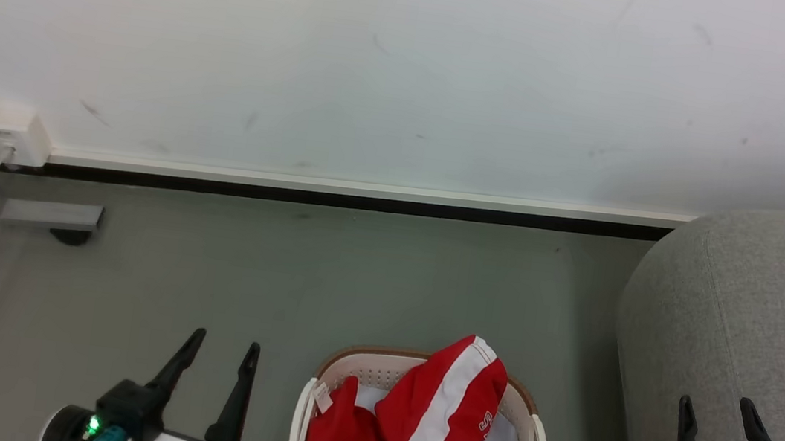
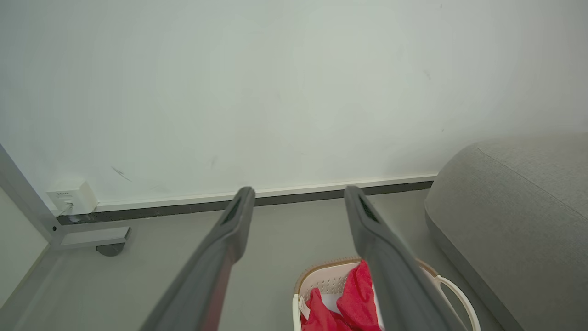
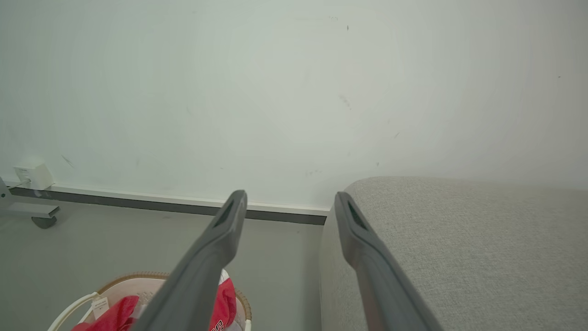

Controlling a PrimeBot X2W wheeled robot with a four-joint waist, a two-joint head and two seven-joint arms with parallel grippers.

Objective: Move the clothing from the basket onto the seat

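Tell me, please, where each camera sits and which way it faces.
Head view: on the head, facing forward and down at the basket beside the seat; left claw and right claw show, open.
Left wrist view: on that wrist, along its claw's fingers toward the wall.
Right wrist view: likewise, toward wall and seat.
All share the clothing in the basket.

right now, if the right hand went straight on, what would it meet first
Likely the wall low down; a finger of the right hand may graze the seat first, depth unclear.
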